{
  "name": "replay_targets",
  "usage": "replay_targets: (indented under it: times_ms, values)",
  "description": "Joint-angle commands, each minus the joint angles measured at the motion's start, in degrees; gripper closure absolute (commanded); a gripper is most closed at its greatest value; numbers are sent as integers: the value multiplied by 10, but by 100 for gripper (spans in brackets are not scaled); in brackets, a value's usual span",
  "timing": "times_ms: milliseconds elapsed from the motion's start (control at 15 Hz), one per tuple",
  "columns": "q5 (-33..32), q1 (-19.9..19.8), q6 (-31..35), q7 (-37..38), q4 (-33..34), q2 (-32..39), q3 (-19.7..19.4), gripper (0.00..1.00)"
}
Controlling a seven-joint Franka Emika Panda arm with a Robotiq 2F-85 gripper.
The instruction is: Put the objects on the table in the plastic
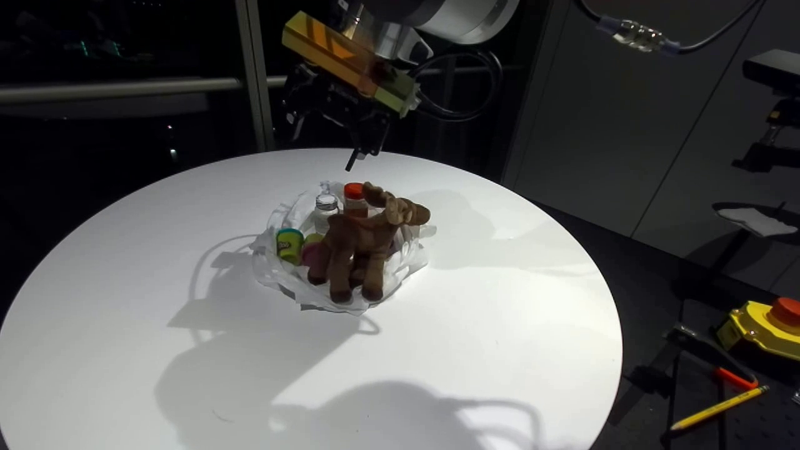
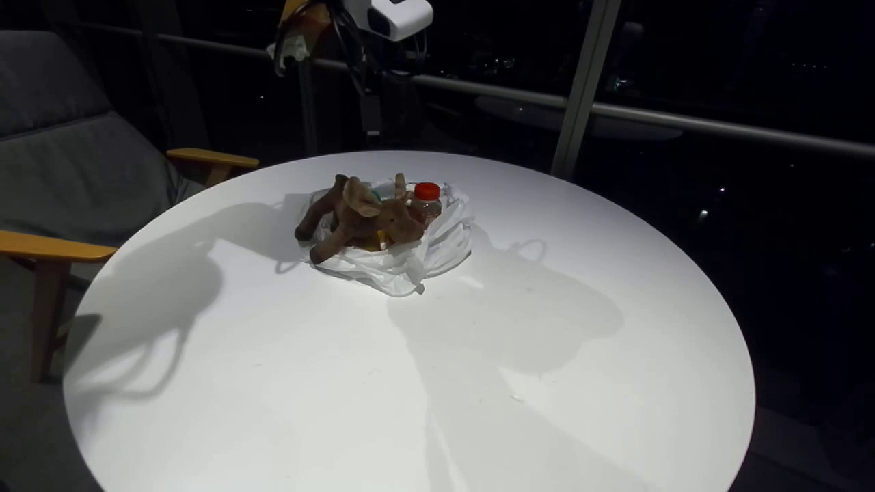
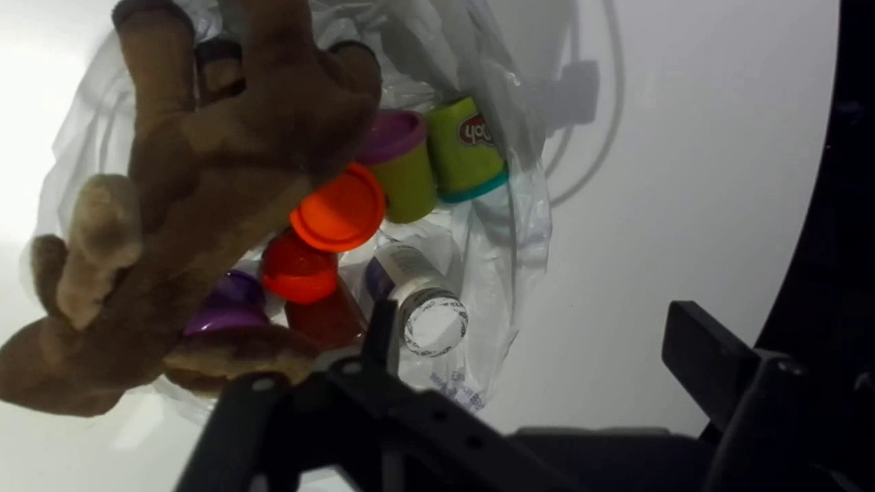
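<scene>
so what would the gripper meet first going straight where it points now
Seemingly the white-topped jar in the plastic bag; depth is unclear, so the fingers might clip the bag first.

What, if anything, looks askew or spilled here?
Two things look odd. The brown plush toy sprawls crookedly across the white plastic bag. Inside, the pink-lidded can isn't lid-up: it's tipped or upside down, I can't tell which. I see no spill.
</scene>
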Motion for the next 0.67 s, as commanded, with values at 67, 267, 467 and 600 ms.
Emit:
replay_targets:
  times_ms: [67, 267, 467, 600]
  values:
    - [23, -1, 9, -21, 20, 12, 16, 0]
    - [-2, 21, -42, 11, 7, -12, -7, 0]
    - [-17, 42, -90, 80, -4, -37, -31, 0]
    - [-26, 44, -129, 119, -5, -45, -36, 0]
